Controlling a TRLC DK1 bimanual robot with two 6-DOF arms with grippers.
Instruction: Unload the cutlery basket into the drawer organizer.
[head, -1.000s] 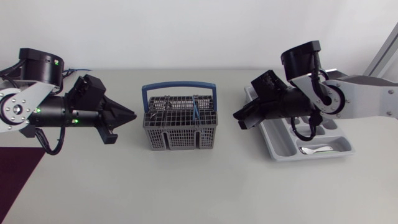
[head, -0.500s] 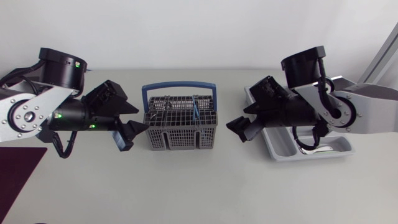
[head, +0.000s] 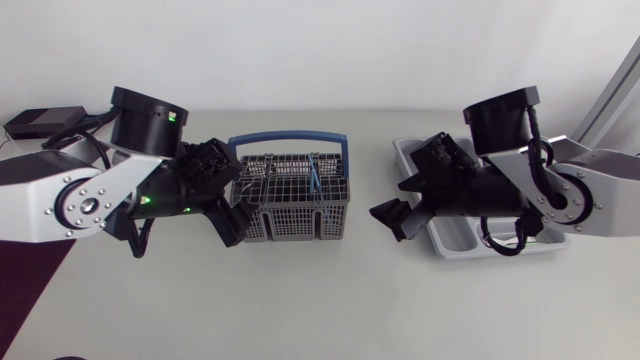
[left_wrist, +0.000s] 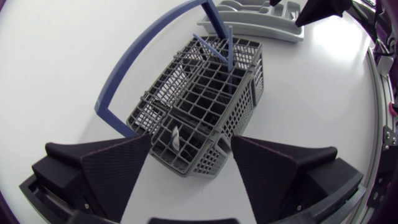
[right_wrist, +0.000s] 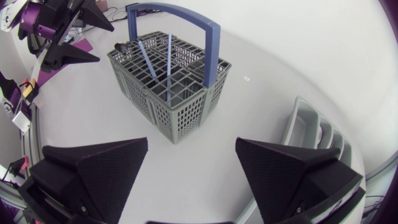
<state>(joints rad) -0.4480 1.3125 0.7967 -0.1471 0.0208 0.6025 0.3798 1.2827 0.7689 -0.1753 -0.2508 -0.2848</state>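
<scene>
A grey cutlery basket (head: 290, 200) with an arched blue handle (head: 288, 140) stands at the middle of the white counter (head: 320, 300), flanked by two robot arms. The left claw (head: 232, 215) sits at the basket's left near corner with its wedge fingers spread. In the left wrist view that claw (left_wrist: 191, 142) frames the basket (left_wrist: 199, 106), whose nearest corner lies between the two fingertips; whether either finger touches the mesh cannot be told.

The right claw (head: 395, 215) is likewise spread and hangs between the basket and the grey drawer organizer (head: 447, 240) at the counter's right, apart from the basket and holding nothing. In the right wrist view that claw (right_wrist: 191, 143) has the basket (right_wrist: 171, 87) ahead of it, beyond a strip of bare counter, with the organizer (right_wrist: 311, 134) just off to one side.

Two slim blue-handled utensils (left_wrist: 217, 43) stand upright in the basket's right-hand cells – leaning slightly – and a small silvery piece (left_wrist: 175, 137) shows in the cell closest to the left claw.
</scene>
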